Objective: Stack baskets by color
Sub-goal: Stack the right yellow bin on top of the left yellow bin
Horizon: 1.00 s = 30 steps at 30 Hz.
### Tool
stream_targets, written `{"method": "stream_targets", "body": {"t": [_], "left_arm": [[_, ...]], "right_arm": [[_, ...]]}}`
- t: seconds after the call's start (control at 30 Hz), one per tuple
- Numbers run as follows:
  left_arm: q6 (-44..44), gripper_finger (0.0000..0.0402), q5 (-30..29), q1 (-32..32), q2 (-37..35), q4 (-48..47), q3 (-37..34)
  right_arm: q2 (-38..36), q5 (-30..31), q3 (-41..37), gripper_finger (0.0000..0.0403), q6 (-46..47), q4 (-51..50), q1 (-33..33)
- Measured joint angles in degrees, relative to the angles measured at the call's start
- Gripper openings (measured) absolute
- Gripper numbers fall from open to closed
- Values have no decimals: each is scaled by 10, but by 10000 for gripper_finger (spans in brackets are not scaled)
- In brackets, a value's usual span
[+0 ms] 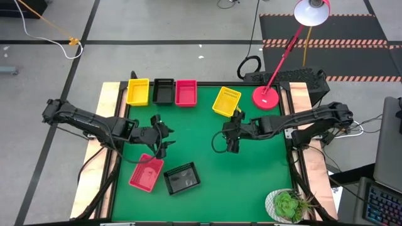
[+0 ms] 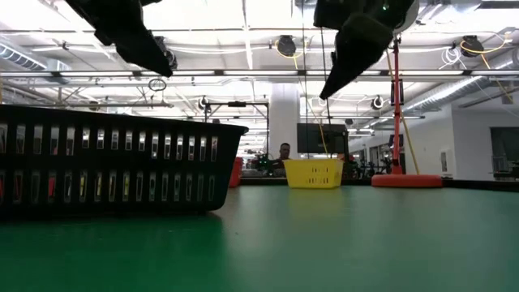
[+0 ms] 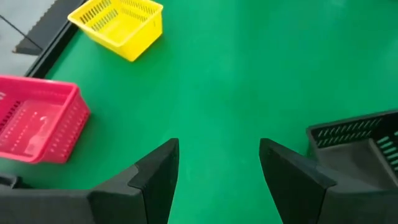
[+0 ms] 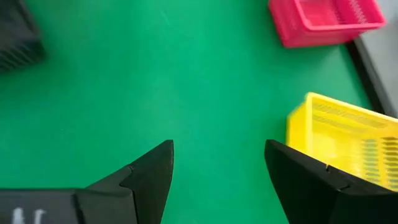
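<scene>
Overhead view straight down, table-level view across the green mat [image 1: 207,144], two close wrist views.

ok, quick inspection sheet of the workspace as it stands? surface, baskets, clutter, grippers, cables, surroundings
Surface: green mat table, wooden side strips.
Job's things: yellow, black and pink-red slotted plastic baskets in a row along the far edge; loose tilted yellow basket near the lamp; loose pink-red basket beside loose black basket at the near edge. Whether the row's baskets are already stacks cannot be told.
Clutter: red desk lamp, round base on the table; potted green plant at the near right corner.
Grippers: left gripper and right gripper both open, empty, above mid-table.
Cables: black cable loop behind the table; white cable on the floor.
Surroundings: keyboard at right; person seated far behind in the low view.
</scene>
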Motion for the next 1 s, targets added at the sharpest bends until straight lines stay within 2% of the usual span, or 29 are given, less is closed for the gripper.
{"method": "stream_targets", "body": {"t": [0.13, 0.37, 0.5, 0.63, 1.0], "left_arm": [[8, 225, -9, 1, 0, 5, 0], [23, 225, -11, 7, 0, 8, 0], [23, 225, -11, 7, 0, 7, 0], [23, 225, -11, 7, 0, 6, 0], [28, 225, -11, 7, 0, 5, 1]], "right_arm": [[14, 3, -8, 247, -42, 3, -32], [51, 4, -26, 247, -126, 49, -124], [72, -26, -38, 240, -147, 85, -177], [88, -71, -56, 214, -149, 128, -217], [99, -72, -99, 128, -149, 165, -244]]}}
